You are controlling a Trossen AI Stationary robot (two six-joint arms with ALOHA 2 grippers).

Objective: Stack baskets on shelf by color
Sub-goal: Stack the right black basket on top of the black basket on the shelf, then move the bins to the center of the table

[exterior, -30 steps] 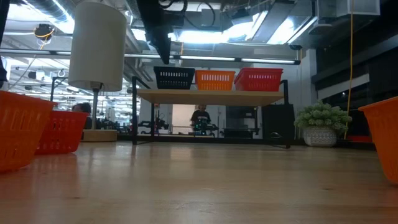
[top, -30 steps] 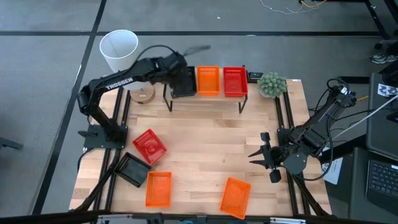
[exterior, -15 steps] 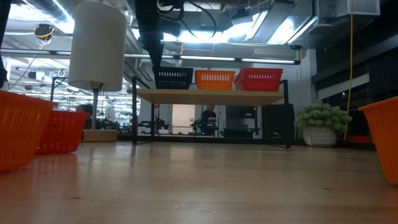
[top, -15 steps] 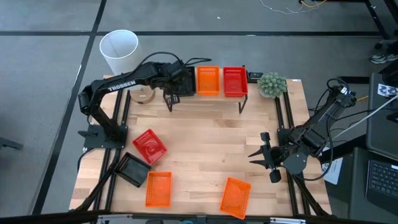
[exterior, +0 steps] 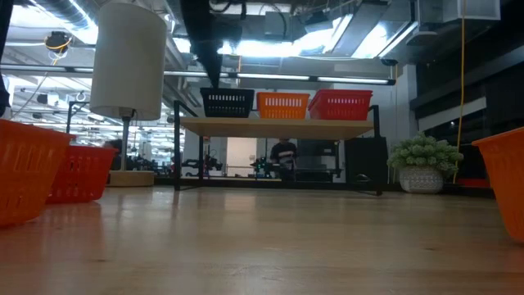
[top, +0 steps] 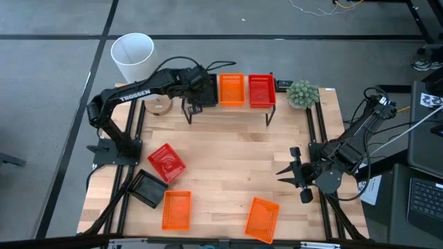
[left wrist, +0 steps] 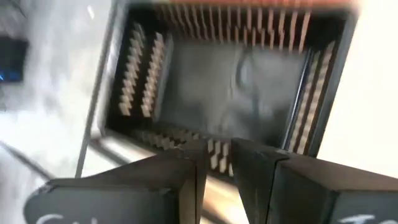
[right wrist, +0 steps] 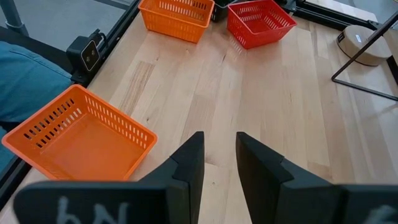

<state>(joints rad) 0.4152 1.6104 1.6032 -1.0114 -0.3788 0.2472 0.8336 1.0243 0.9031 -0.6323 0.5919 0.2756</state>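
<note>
On the shelf point(top: 228, 109) stand a black basket point(exterior: 228, 102) at its left end, an orange one point(top: 232, 90) in the middle and a red one point(top: 261, 90) on the right. My left gripper point(left wrist: 219, 165) hovers over the black basket point(left wrist: 249, 81), fingers pointing down at its rim. Loose on the tabletop rest a red basket point(top: 166, 162), a black one point(top: 147, 188) and two orange ones point(top: 176, 209) point(top: 262, 218). The right gripper point(top: 282, 173) waits at the table's right side, narrowly open, touching nothing. My left gripper has no side wall of the black basket between its two fingers. It comes from above, pointing down. The basket sits level, its bottom on the shelf top point(exterior: 278, 125).
A lamp with a white shade point(top: 133, 55) and a round wooden base stands left of the shelf, a small plant point(top: 303, 93) to its right. Bare wood lies in the table's middle. The right wrist view shows an orange basket point(right wrist: 81, 134) close by.
The left arm has barely moved and still covers most of the black basket. The basket has stayed in its place on the shelf.
</note>
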